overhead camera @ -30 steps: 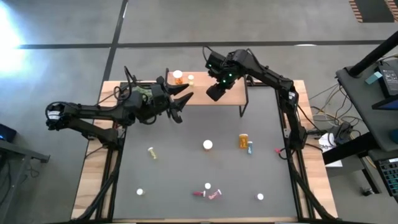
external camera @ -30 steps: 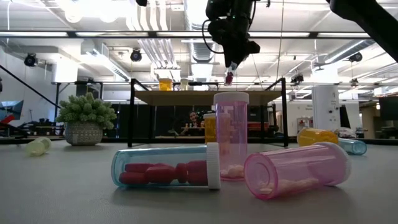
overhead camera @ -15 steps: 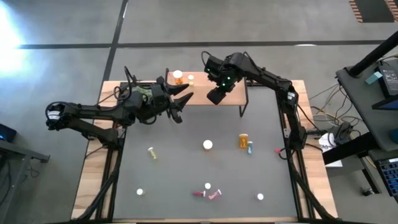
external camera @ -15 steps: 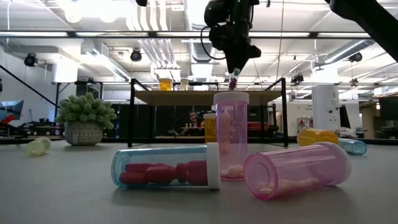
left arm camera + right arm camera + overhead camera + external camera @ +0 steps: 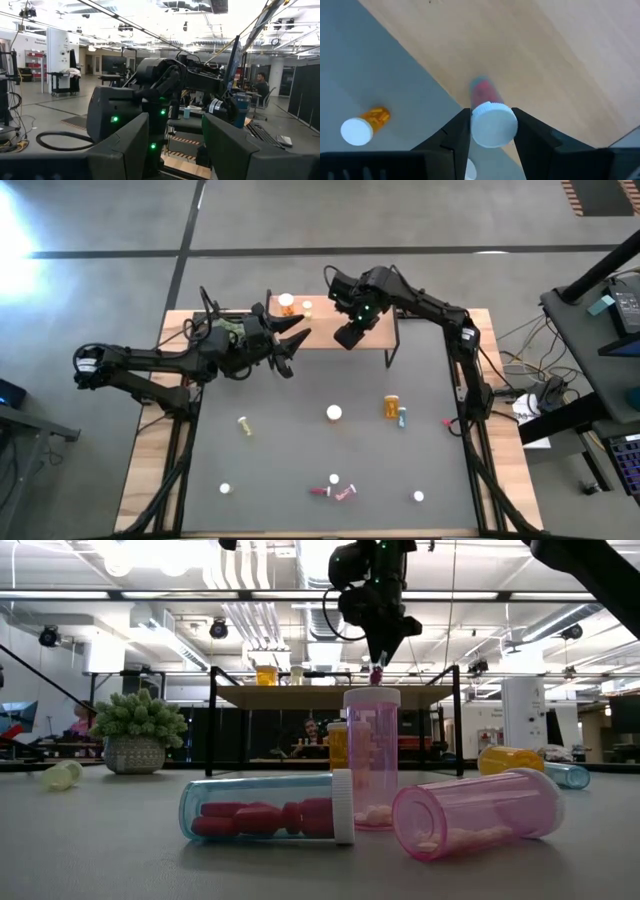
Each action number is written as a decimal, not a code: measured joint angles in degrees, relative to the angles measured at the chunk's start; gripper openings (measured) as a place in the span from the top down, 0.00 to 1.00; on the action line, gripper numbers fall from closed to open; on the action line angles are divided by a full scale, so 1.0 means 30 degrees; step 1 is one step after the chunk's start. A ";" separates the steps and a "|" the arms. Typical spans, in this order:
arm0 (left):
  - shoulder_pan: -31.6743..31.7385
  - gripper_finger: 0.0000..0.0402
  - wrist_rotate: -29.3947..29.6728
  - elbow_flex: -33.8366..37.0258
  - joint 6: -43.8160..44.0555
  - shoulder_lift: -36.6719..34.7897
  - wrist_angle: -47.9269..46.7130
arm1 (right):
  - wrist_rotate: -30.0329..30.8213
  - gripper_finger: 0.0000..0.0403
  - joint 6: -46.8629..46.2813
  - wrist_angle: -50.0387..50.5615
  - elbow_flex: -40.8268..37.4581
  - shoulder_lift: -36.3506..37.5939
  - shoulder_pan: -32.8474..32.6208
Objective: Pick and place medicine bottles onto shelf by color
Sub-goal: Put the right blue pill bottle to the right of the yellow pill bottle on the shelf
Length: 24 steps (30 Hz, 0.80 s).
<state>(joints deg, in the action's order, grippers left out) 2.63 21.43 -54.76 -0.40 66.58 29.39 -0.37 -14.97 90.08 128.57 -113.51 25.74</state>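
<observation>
My right gripper (image 5: pixel 347 337) points down over the light-wood shelf (image 5: pixel 372 330), shut on a small red medicine bottle (image 5: pixel 376 674) with a white cap. The bottle's base is close above the board, near its front edge (image 5: pixel 451 95); whether it touches, I cannot tell. An orange bottle (image 5: pixel 286 303) and a yellowish one (image 5: pixel 307 307) stand on the shelf's far left part. My left gripper (image 5: pixel 293 345) hangs open in the air by the shelf's left end, nothing between its fingers (image 5: pixel 125 150). My right gripper pinches the red bottle by the sides of its white cap (image 5: pixel 476 122) between its two fingers. The fingers (image 5: pixel 457 132) come from above, pointing steeply down. The bottle hangs upright below them, cap up, its red body (image 5: pixel 482 92) over the shelf board.
Loose bottles are scattered on the grey table: an orange one (image 5: pixel 391 406), a yellowish one (image 5: pixel 244 424), a white-capped one (image 5: pixel 334 412), pink ones (image 5: pixel 335 490) near the front edge. A potted plant (image 5: pixel 138 730) stands at the far left. The shelf's right half is bare wood.
My right gripper has come down toward the shelf board with the red bottle, which stays upright in its fingers.
</observation>
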 joint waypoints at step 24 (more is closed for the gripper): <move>0.0000 0.58 -0.0007 0.0000 0.0000 0.0003 0.0004 | 0.1634 0.62 0.0308 -0.0029 0.0009 0.0086 0.0000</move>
<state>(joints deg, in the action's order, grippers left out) 2.63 21.41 -54.76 -0.40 66.59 29.40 4.53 -14.04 90.00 128.60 -113.25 25.74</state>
